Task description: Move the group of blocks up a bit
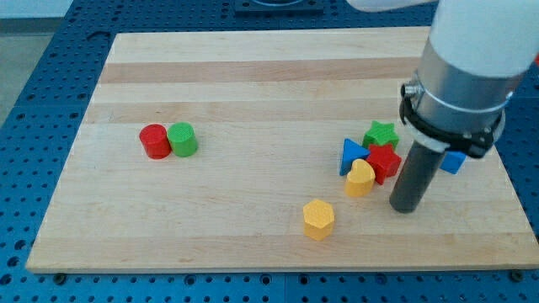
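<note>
A group of blocks sits at the view's right: a green star (381,134), a blue triangle (352,156), a red star (385,162) and a yellow heart-like block (360,178), all touching. A blue block (454,162) shows partly behind the rod. A yellow hexagon (318,219) lies apart, lower left of the group. A red cylinder (155,140) and a green cylinder (182,139) touch at the view's left. My tip (406,208) is on the board just right of and below the red star and yellow heart.
The wooden board (253,84) lies on a blue perforated table (34,50). The arm's grey and white body (463,76) hangs over the board's right side, near its right edge.
</note>
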